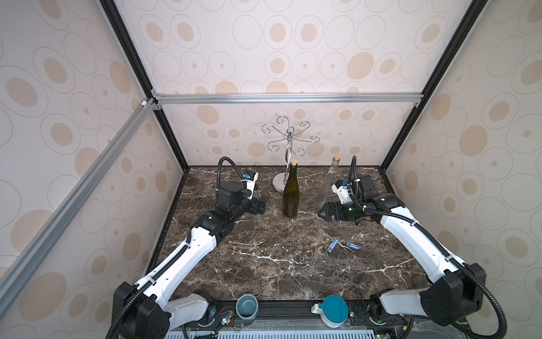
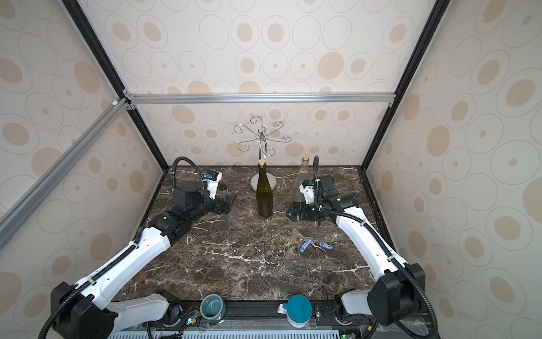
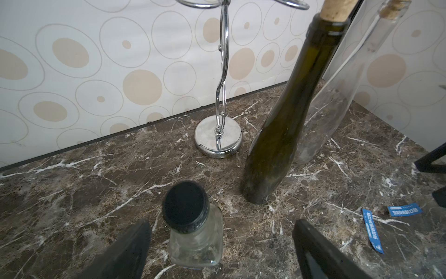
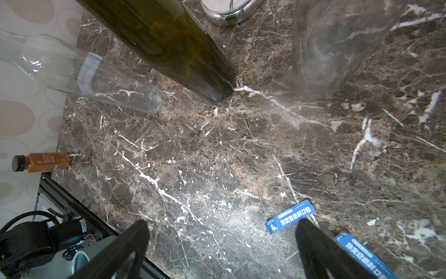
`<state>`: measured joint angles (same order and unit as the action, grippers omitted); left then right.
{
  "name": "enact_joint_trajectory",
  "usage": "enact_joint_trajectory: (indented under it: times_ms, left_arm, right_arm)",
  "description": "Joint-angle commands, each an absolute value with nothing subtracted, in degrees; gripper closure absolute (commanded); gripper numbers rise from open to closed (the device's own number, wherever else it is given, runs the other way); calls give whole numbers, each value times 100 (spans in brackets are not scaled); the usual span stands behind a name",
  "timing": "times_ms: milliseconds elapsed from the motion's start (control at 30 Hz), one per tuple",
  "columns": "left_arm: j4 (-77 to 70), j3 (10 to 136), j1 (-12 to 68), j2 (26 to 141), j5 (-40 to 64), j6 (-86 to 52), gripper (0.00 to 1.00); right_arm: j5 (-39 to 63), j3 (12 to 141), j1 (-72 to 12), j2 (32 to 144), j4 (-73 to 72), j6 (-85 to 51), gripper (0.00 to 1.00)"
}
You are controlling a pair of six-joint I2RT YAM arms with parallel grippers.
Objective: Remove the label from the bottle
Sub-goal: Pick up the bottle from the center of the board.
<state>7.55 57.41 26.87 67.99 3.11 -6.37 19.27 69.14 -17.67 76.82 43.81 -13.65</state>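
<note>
a dark marble-patterned desk (image 1: 278,264) is enclosed by cream walls printed with beige ovals. a chrome hanger stand (image 3: 210,135) is set near the back wall. a dark green corked bottle (image 1: 290,196) is stood upright just in front of it, with a tall clear corked bottle (image 1: 328,187) to its right. a small orange bottle (image 4: 45,162) is seen at the desk's front left edge. a teal cup (image 1: 247,306) and a teal-lidded container (image 1: 333,311) are placed on the front rail.

The marble table (image 1: 264,264) carries a green bottle (image 1: 290,196). Behind it stands a chrome rack (image 1: 278,183). Flanking it are a corked clear bottle (image 1: 330,185) and a black-capped bottle (image 3: 195,239). In front lie two blue labels (image 1: 333,245).
</note>
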Motion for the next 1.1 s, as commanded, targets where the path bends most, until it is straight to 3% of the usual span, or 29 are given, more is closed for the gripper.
enact_joint_trajectory:
  times_ms: [0, 600, 1067]
  left_arm:
    - [472, 5739, 2663, 6802, -10, -618, 10]
    - [6, 5932, 2646, 7449, -369, -641, 30]
    - [-1, 6150, 2628, 7642, -360, -744, 75]
  right_arm:
    - [1845, 6810, -1777, 7633, 4390, -1300, 2]
    - [1705, 6727, -1775, 7611, 4431, -1204, 2]
    - [1652, 6678, -1773, 7603, 4430, -1164, 2]
